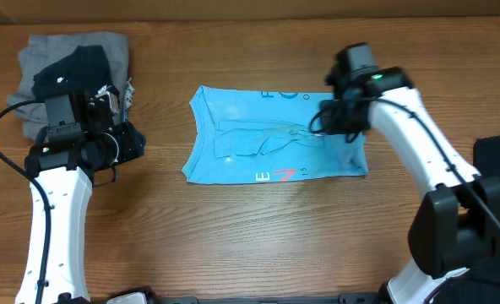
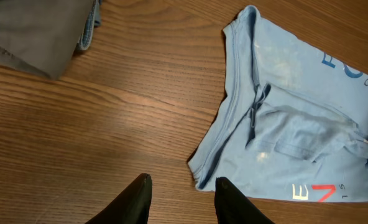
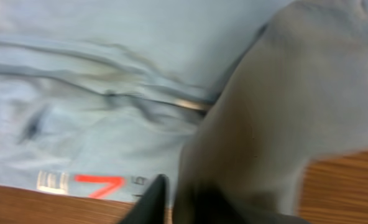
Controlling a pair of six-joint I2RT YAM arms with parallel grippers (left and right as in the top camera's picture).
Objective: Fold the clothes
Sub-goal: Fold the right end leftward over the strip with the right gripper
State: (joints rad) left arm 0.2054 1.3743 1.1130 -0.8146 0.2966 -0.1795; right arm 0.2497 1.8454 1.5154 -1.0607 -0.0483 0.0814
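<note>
Wood-grain table [image 1: 258, 245] fills nearly every view, grain running 9 to 3. Only bit of room visible: a tan strip [image 1: 233, 7] along the 12 o'clock edge. Light blue T-shirt [image 1: 275, 139] lies at table centre as a rough rectangle, loose cloth bunched on top, white & coral lettering at its 6 o'clock hem. Pile [image 1: 73, 59] of grey & black garments sits at 10 o'clock, well apart from the shirt. Dark mass [image 1: 499, 177] at the 3 o'clock edge, can't tell what. Left gripper [image 1: 130, 142] at 9 o'clock, over bare wood btwn pile & shirt, jaws narrowly apart, nothing in them. Right gripper [image 1: 324, 118] is above the shirt's 2 o'clock part. Wrist view is too blurred, so can't tell if it's parted or pinching cloth.
</note>
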